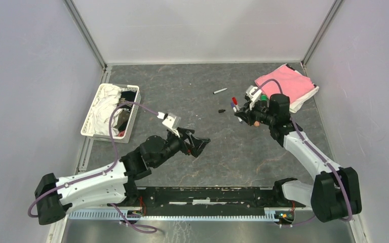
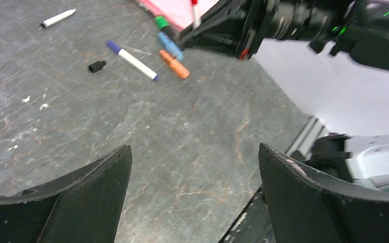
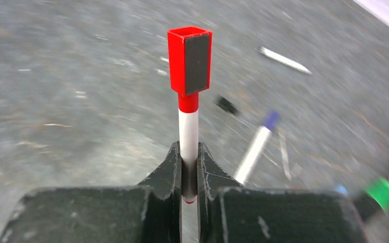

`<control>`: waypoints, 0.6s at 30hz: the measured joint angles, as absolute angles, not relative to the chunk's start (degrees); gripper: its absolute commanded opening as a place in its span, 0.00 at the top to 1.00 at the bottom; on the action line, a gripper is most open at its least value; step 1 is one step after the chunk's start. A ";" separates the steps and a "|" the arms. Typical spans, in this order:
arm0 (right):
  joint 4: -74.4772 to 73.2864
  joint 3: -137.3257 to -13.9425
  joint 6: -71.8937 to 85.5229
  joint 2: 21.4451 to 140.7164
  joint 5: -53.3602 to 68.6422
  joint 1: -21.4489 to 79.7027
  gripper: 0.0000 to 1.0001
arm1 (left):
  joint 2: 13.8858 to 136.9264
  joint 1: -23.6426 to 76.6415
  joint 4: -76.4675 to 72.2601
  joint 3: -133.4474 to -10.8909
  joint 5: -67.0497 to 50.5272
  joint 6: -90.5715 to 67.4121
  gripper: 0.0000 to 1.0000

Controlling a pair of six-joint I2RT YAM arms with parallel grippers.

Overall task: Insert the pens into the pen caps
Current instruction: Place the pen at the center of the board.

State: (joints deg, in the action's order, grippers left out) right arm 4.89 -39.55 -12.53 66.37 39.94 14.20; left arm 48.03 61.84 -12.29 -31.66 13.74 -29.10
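Observation:
My right gripper (image 3: 188, 152) is shut on a thin white pen (image 3: 188, 129), held upright above the table. A red cap (image 3: 189, 61) sits on the pen's upper end, and the red cap (image 1: 234, 100) also shows from above. My left gripper (image 2: 195, 152) stands wide open over bare table, nothing between its fingers, well left of the right gripper (image 1: 245, 114). On the table lie a white pen with a blue-purple end (image 2: 131, 61), a loose black cap (image 2: 96, 66), an orange marker (image 2: 174, 64), a blue marker (image 2: 170, 46), a green-topped marker (image 2: 162, 24) and another white pen (image 2: 57, 18).
A pink cloth (image 1: 286, 83) lies at the back right, just behind the markers. A white basket (image 1: 90, 119) with cloths stands at the left edge. Enclosure walls close in the back and both sides.

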 measured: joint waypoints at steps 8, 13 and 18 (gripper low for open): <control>2.87 -39.51 -13.13 75.00 17.45 6.24 0.84 | 58.22 61.84 -20.84 -26.61 18.41 -27.24 0.01; 0.58 -40.27 -13.58 79.44 12.64 1.93 0.83 | 63.68 61.84 -23.24 -28.64 19.46 -26.50 0.01; -2.55 -43.62 -14.50 85.03 17.54 0.56 0.77 | 64.69 61.84 -24.18 -29.06 20.08 -25.80 0.01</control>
